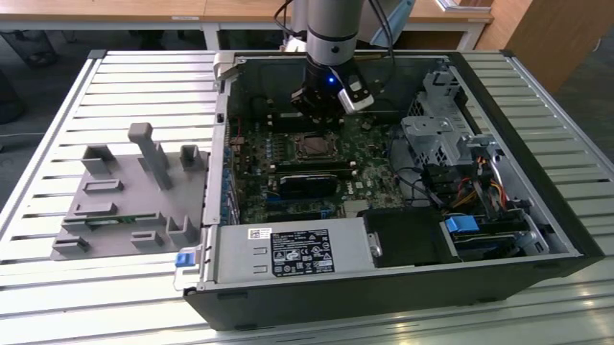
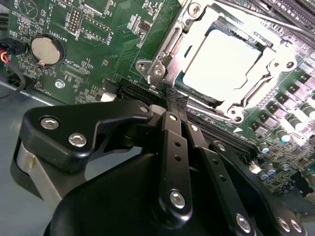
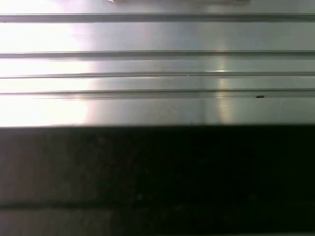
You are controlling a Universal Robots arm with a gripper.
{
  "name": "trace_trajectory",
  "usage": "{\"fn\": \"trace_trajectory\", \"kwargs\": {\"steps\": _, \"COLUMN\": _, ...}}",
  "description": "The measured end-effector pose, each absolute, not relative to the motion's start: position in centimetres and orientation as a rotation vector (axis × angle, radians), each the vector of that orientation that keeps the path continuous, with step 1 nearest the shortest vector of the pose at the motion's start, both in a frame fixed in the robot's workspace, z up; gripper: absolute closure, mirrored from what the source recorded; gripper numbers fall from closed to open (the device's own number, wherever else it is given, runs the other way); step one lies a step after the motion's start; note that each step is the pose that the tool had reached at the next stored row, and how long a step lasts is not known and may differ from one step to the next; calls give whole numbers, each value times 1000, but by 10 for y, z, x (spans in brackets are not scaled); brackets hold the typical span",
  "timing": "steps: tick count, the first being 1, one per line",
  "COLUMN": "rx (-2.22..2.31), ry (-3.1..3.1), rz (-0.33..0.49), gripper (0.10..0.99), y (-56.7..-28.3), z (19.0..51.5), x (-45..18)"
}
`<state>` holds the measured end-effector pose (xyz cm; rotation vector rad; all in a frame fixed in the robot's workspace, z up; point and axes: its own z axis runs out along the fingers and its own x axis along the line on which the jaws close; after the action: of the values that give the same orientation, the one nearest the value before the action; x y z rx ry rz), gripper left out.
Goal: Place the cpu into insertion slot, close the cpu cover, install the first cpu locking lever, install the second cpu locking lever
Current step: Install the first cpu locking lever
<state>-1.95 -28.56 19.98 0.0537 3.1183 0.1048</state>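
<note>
In the second wrist view my gripper [image 2: 173,101] fills the foreground, jaws pressed together on nothing. Just past my tips the cpu [image 2: 221,64] sits in the insertion slot [image 2: 165,46] under the cpu cover [image 2: 275,61]; glare blurs its edges. In the exterior view I hang above the motherboard [image 1: 251,154], the case wall [image 1: 223,115] near.

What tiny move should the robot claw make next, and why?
Probably a small push on the thin lever beside the socket. The cpu already sits under the closed cpu cover, and the gripper, fingers together, has its tips right at that lever.
</note>
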Motion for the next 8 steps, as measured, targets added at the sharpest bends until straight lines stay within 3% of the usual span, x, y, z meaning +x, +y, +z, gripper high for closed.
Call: {"fn": "trace_trajectory", "kwargs": {"steps": 8, "rx": 54, "ry": 3116, "rz": 98, "gripper": 980, "y": -285, "z": 197, "x": -19}}
